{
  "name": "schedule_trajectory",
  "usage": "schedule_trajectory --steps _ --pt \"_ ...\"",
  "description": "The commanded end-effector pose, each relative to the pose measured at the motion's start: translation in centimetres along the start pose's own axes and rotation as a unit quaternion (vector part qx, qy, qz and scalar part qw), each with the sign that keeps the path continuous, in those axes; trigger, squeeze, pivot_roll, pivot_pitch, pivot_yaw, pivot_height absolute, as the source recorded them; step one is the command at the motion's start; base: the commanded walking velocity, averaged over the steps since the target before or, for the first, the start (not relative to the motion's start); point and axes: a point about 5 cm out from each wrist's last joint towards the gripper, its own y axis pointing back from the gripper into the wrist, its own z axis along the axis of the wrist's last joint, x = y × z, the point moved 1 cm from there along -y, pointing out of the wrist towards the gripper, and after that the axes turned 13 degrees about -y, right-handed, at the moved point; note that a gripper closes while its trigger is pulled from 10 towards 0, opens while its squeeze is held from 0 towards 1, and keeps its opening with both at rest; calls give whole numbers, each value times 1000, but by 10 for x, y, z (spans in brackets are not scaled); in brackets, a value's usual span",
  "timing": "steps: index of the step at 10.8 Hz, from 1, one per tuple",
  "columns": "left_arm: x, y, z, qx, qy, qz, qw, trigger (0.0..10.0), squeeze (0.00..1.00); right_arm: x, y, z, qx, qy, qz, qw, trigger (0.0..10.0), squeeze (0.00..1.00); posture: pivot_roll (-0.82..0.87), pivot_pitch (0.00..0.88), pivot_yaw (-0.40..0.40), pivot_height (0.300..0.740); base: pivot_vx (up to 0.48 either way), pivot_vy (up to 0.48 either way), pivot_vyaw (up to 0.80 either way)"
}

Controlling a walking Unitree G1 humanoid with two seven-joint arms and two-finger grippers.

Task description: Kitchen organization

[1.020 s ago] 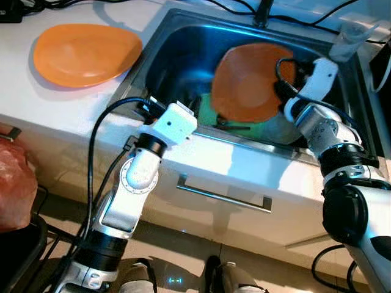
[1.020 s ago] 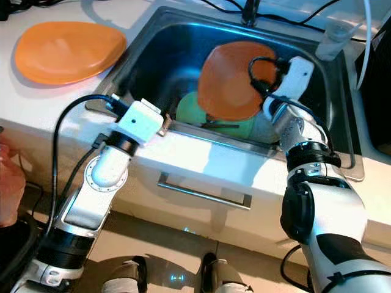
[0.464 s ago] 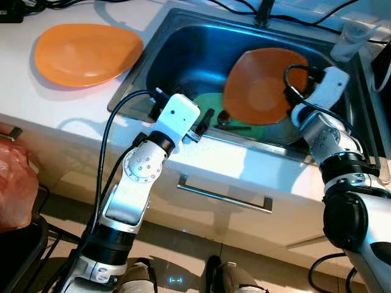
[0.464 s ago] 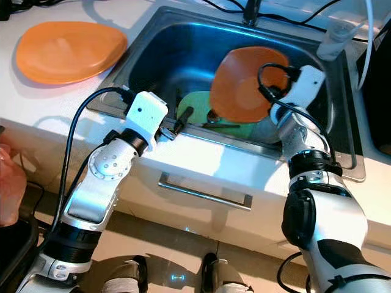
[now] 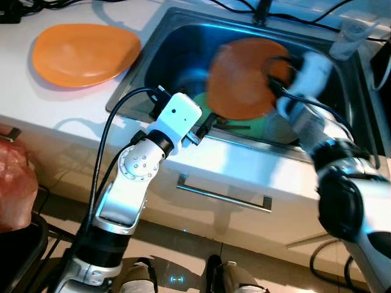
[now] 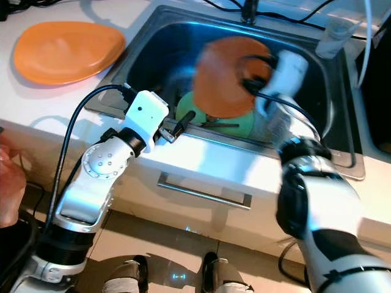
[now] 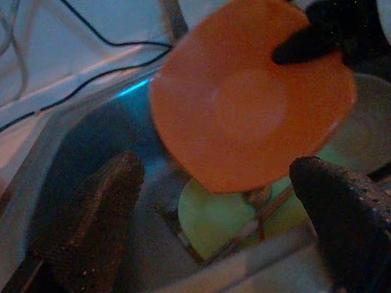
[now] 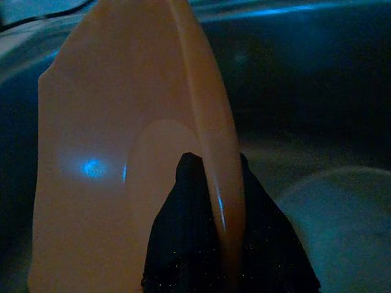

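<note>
While tool-pinched (image 8: 211, 244), orange plate (image 5: 241, 79) tilted

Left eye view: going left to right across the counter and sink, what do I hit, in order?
Orange plate on the counter → left gripper at the sink's front edge, fingers apart → orange plate held up over the sink → right gripper pinching that plate's rim.

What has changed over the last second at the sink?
The right gripper, jaws clamped on the rim of the orange plate, swung it right, then back toward the robot's left over the sink. The left gripper came forward to the sink's front edge, jaws open. The orange plate on the counter and the green plate stayed put.
</note>
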Motion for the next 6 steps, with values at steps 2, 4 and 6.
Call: schedule_trajectory --steps 2,4,6 --pt "-4 7 3 -2 -6 -29 1000 10000 1000 13 -3 5 -1 34 23 999 10000 0 148 240 -65 740 0 0 0" --pt "-3 15 4 4 -14 -43 999 10000 1000 23 -6 -1 16 53 36 998 10000 0 173 251 -59 740 0 0 0" --pt "-1 20 3 10 -17 -48 999 10000 1000 23 -6 -3 13 47 17 999 10000 1000 191 256 -51 740 0 0 0"
